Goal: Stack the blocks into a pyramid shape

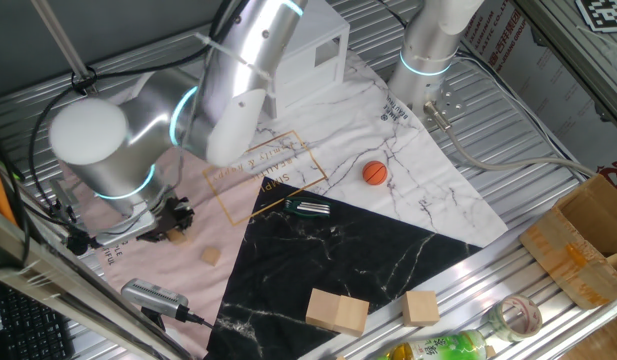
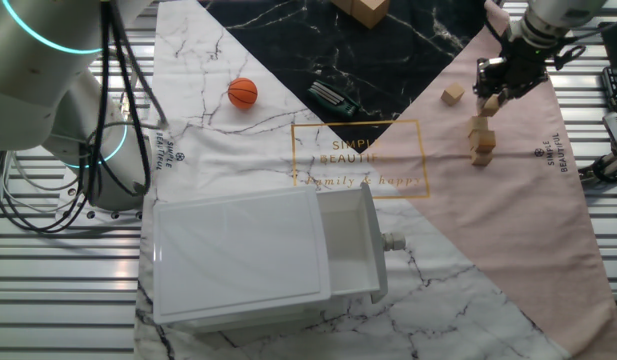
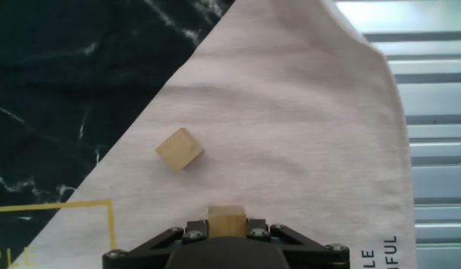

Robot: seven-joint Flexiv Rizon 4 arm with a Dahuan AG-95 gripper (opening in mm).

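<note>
In the one fixed view, going left to right, the gripper (image 1: 174, 222) hangs low over the pink part of the cloth (image 1: 138, 262) near the cloth's left edge, pinching a small tan block (image 1: 177, 236) between its fingers. A loose block (image 1: 210, 256) lies on the pink just to its right, close to the seam with the black marble panel. Farther right, a dark clip-like tool (image 1: 308, 208) lies at the top corner of the black panel, and the orange ball (image 1: 375, 173) sits on the white marbled part. Two larger pale wooden blocks (image 1: 337, 310) (image 1: 421, 307) rest near the front edge of the black panel, and a white drawer box (image 1: 310, 60) stands at the far edge of the cloth.

The hand view shows the held block (image 3: 227, 219) gripped squarely between the jaws, with the loose block (image 3: 179, 149) apart from it on the pink cloth (tilted cornerwise to the camera).

In the other fixed view, a short stack of blocks (image 2: 480, 140) stands on the pink area just below the gripper (image 2: 500, 96). The loose block (image 2: 452, 94) lies to the left of the gripper.
</note>
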